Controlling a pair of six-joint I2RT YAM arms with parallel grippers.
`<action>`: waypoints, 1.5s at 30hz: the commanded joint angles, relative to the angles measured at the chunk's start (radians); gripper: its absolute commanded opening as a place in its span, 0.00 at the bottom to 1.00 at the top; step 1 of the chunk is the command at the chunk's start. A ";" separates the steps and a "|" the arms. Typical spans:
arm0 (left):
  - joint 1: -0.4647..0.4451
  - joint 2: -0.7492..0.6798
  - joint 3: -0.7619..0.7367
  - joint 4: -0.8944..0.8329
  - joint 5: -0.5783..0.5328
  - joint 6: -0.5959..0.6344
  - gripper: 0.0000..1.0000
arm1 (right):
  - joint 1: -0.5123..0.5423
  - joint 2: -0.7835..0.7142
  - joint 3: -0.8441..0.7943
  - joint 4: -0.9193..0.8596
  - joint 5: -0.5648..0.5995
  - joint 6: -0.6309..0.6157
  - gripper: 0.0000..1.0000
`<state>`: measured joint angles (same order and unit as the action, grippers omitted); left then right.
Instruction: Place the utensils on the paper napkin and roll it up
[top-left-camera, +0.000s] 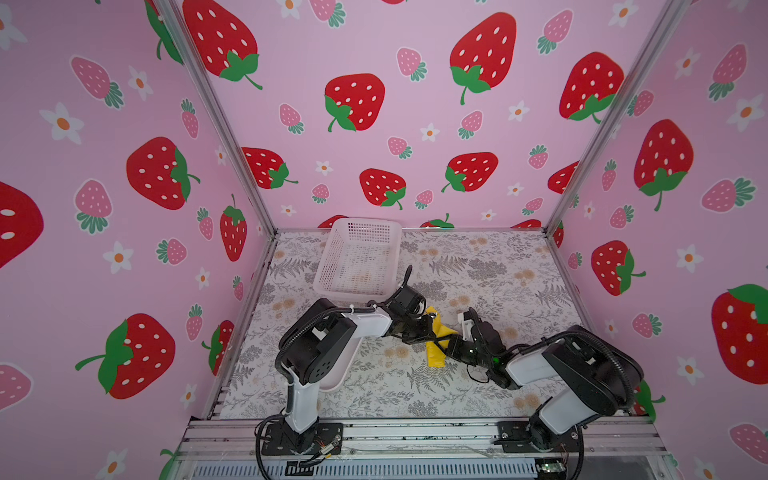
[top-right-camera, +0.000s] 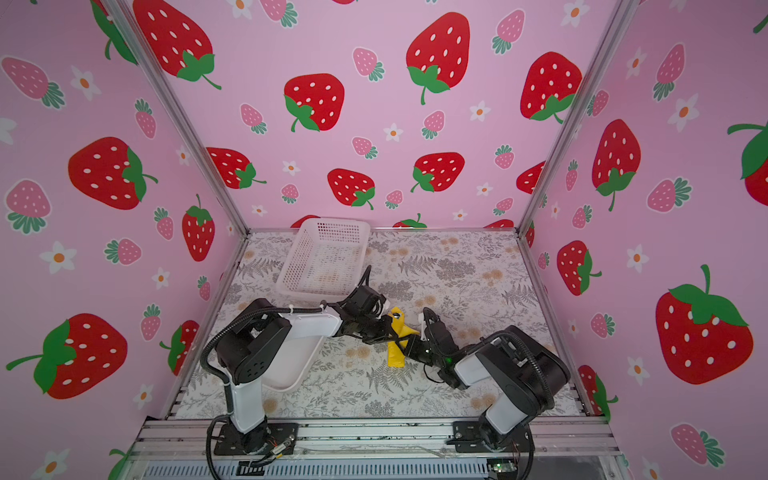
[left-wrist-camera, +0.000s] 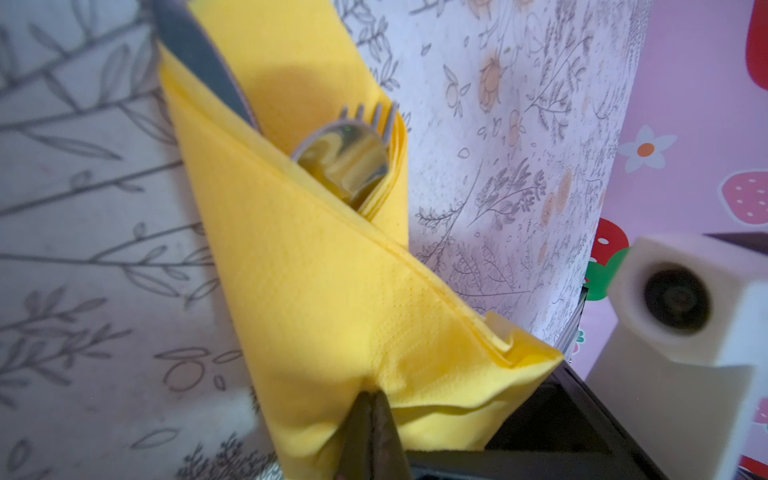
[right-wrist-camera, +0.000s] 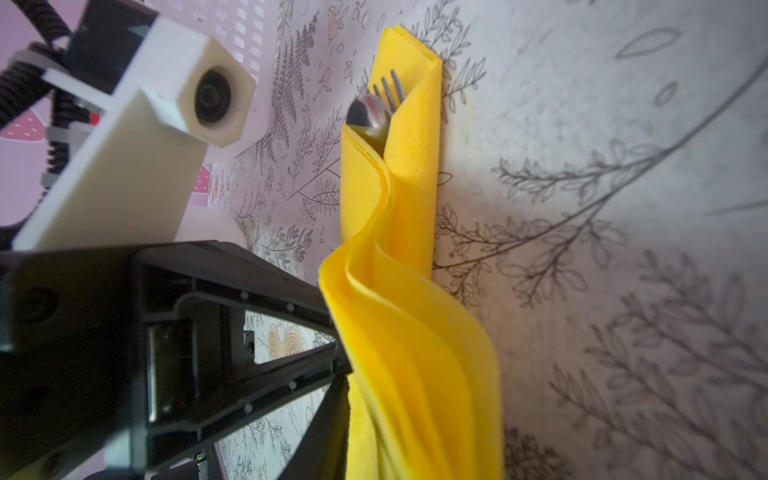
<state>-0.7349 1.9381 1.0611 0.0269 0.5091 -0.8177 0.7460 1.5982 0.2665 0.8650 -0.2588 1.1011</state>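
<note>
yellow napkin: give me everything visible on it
Bright yellow embossed paper napkin, multi-ply, folded over into a loose narrow wrap lying on the floral tabletop, mid-table. A fork, spoon and knife poke from its open end. The left gripper is shut, pinching its raised flap; the right gripper sits against it, grip unclear.

My left gripper (top-right-camera: 388, 328) and right gripper (top-right-camera: 406, 345) meet at the paper napkin (top-right-camera: 395, 357), a narrow yellow roll lying nearer me than the basket (top-right-camera: 324, 257) and to its right. The tray (top-right-camera: 291, 374) lies just in front of the basket, partly under my left arm.
</note>
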 joint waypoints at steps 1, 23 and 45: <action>-0.011 0.011 0.014 -0.006 0.012 -0.012 0.00 | -0.001 0.030 -0.005 -0.087 0.034 0.005 0.23; 0.009 -0.021 0.027 -0.037 0.022 0.024 0.13 | -0.025 0.017 -0.036 -0.056 0.002 -0.012 0.14; 0.005 0.016 0.000 -0.026 0.020 0.012 0.02 | -0.027 0.025 -0.007 -0.051 -0.024 -0.005 0.26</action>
<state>-0.7273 1.9343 1.0611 0.0044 0.5255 -0.8085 0.7235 1.6016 0.2584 0.8787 -0.2878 1.0973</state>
